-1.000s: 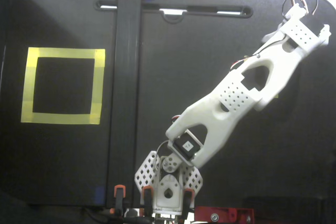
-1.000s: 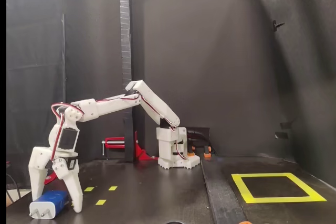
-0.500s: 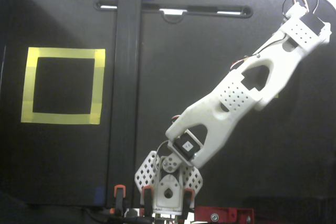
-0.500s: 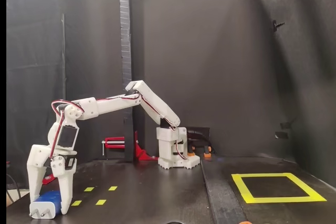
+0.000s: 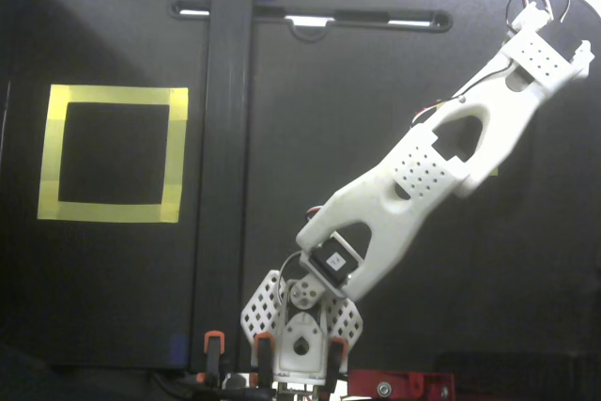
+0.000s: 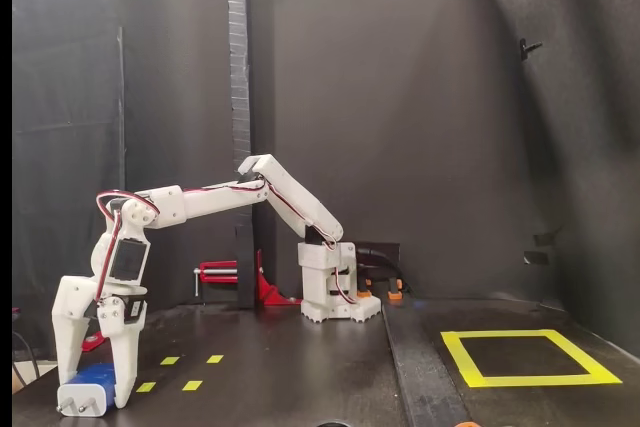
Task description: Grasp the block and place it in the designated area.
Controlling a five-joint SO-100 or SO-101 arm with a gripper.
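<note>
Dark cloth hangs all around, and my bench [image 6: 300,367] is black too. From the side view I can see my arm reaching far out to the left, with my claw [image 6: 92,402] pointing straight down at the bench.

My claw is about half open. One finger stands to the left and the other to the right, and the block [image 6: 92,387] sits right between them, low down by the tips. It is blue and it lies flat on the bench. Its two little pale prongs stick out toward the camera. My fingers are touching its sides. I think I have hold of it, because the gap looks about as wide as the block.

So the block is not off to one side of my claw. It is right under it, in the middle. I think the next thing is just to lift the block.

Some small yellow tape marks [image 6: 190,372] lie just to the right of the block.

The designated area [image 6: 525,357] is far away, on the other side of the bench, past my base [image 6: 335,297]. In the view from above it is the big yellow square [image 5: 113,152] on the left, and my arm points up to the right, so I cannot see the block or my claw there. After I lift, I will have to swing a long way across.
</note>
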